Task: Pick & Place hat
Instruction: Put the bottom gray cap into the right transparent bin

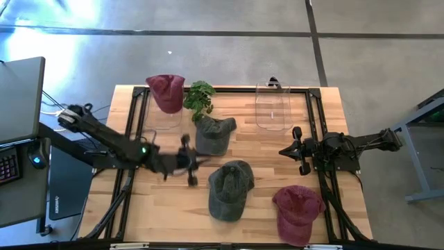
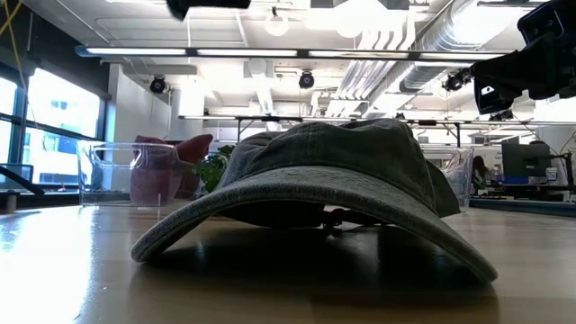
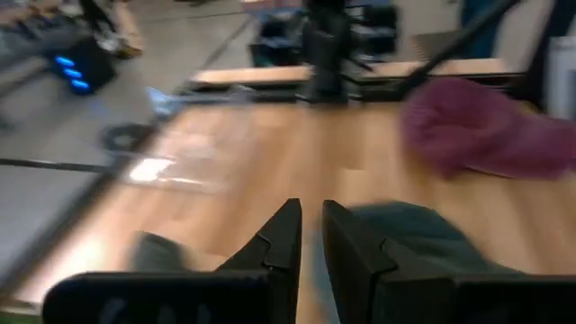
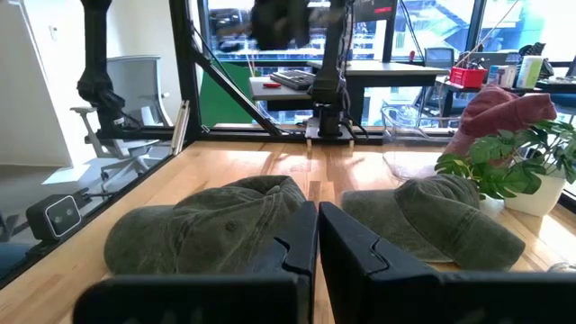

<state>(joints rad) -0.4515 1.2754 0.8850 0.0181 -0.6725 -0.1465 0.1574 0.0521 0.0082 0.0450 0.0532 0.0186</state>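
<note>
Several caps lie on the wooden table. One green hat (image 1: 214, 133) rests crown up beside a small plant (image 1: 200, 97). A second green hat (image 1: 230, 189) (image 2: 342, 180) lies nearer the front edge on its brim tips. A maroon hat (image 1: 298, 212) lies at the front right, and another maroon hat (image 1: 165, 90) sits in the clear bin at the far left. My left gripper (image 1: 189, 164) (image 3: 311, 236) hovers left of the two green hats, its fingers almost together with nothing between them. My right gripper (image 1: 284, 150) (image 4: 319, 220) waits shut at the right side.
An empty clear bin (image 1: 272, 104) stands at the far right of the table. Black frame rails (image 1: 313, 118) run along both sides of the table. A laptop (image 1: 21, 97) and cables sit off the table's left edge. Bare wood lies at the front left.
</note>
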